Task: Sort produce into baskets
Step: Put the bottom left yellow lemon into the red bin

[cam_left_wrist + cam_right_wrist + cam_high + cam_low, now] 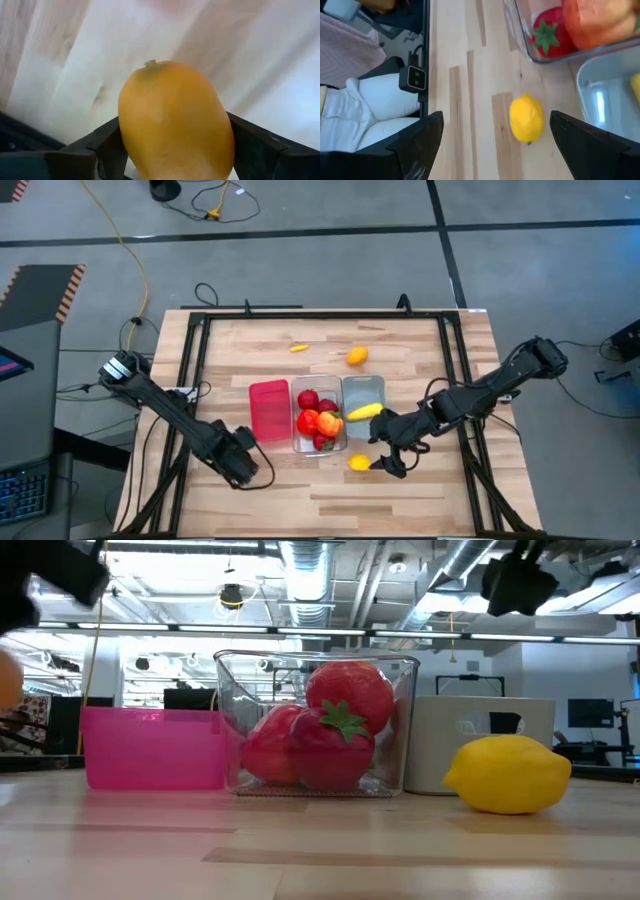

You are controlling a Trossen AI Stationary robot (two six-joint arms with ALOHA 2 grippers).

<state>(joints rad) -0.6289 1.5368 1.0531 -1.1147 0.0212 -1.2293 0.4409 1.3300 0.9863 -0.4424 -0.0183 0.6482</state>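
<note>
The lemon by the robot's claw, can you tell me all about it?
The lemon is a bright yellow, smooth, plastic-looking toy, oval with a small nub at one end. It lies on its side on the wooden table, in front of the blue bin and apart from it. The right gripper has its jaws open well above it, not touching.

left arm: reaches in from 9 o'clock, wrist low toward 7 o'clock
left gripper [243, 463]: fingers clamped on an orange fruit [175, 122]
right arm: stretches in from 3 o'clock
right gripper [385, 452]: at 5 o'clock, fingers spread wide, nothing between them
</note>
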